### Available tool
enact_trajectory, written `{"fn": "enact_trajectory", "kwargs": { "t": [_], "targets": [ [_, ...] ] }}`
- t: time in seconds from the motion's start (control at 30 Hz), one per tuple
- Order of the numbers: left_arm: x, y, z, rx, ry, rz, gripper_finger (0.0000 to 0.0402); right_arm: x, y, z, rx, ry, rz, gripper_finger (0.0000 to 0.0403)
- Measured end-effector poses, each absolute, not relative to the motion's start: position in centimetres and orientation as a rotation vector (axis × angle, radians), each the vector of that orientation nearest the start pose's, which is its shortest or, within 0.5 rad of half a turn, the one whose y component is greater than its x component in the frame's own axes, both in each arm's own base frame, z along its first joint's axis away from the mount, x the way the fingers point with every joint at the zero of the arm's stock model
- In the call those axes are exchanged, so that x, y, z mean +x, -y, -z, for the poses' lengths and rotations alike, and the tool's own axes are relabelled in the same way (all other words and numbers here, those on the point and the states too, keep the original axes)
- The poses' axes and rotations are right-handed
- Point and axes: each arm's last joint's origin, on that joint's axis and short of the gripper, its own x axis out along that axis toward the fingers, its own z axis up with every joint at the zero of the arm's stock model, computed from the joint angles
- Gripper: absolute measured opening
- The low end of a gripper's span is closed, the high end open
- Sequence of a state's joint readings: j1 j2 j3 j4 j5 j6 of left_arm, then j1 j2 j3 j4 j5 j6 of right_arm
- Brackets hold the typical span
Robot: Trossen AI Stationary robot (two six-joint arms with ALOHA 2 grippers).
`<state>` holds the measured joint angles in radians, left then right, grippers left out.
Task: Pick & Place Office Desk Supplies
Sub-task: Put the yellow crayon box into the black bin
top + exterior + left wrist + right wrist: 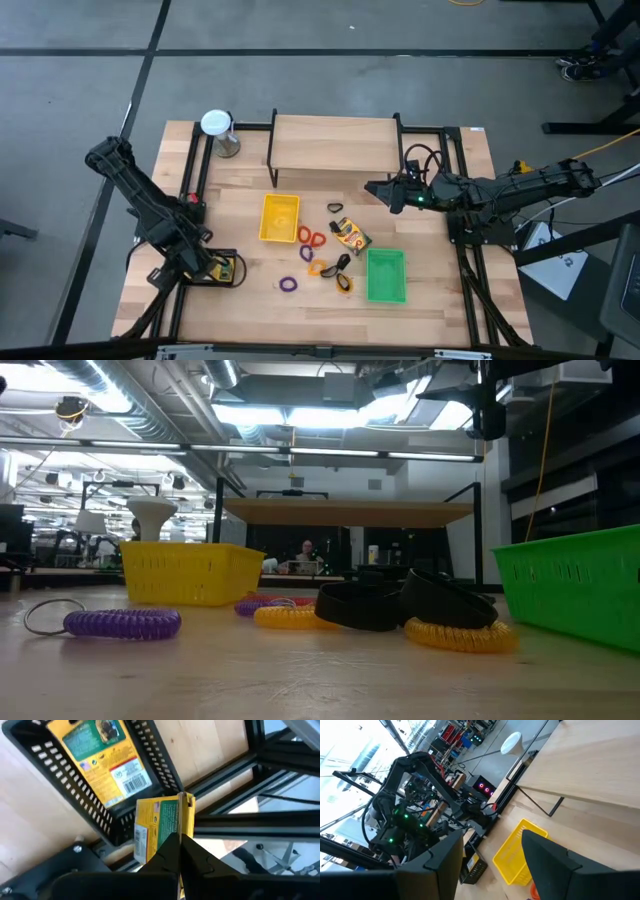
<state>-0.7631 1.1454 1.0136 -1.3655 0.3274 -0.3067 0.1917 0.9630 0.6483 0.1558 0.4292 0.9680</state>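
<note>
Wooden table [250,300]: left gripper [179,837] clamped a yellow box [162,827] above the black tray [85,785]. Released off-centre, it could catch the rim. Right gripper [492,857] waited, jaws apart.

A yellow tray [280,217] and a green tray [386,275] sit on the wooden table [440,300], well apart. A black tray [222,268] lies at the left edge. A grey cylinder with a white top [219,131] stands beside a raised wooden shelf [335,143].
</note>
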Motion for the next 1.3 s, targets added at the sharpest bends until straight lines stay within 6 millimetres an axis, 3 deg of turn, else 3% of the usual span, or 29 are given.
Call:
{"fn": "enact_trajectory", "kwargs": {
  "t": [0.3, 0.7, 0.9, 1.07, 1.3],
  "targets": [
    [11.4, 12.3, -27.6, 0.143, -1.643, 0.719, 0.0001, 21.2, -2.8, -28.7, 0.898, -0.012, 0.315, 0.0206],
    [14.4, 13.2, -25.3, 0.268, -1.658, 0.839, 0.0001, 21.2, -2.7, -28.8, 0.900, 0.011, 0.333, 0.0206],
    [15.8, 14.0, -24.3, 0.238, -1.619, 0.915, 0.0001, 21.2, -2.7, -28.8, 0.901, 0.014, 0.331, 0.0206],
    [16.9, 14.2, -23.6, 0.223, -1.613, 0.886, 0.0001, 21.2, -2.8, -28.8, 0.903, 0.010, 0.324, 0.0206],
    [17.6, 13.1, -23.2, 0.329, -1.606, 0.671, 0.0024, 21.2, -2.8, -28.8, 0.908, 0.000, 0.303, 0.0206]
  ]
}}
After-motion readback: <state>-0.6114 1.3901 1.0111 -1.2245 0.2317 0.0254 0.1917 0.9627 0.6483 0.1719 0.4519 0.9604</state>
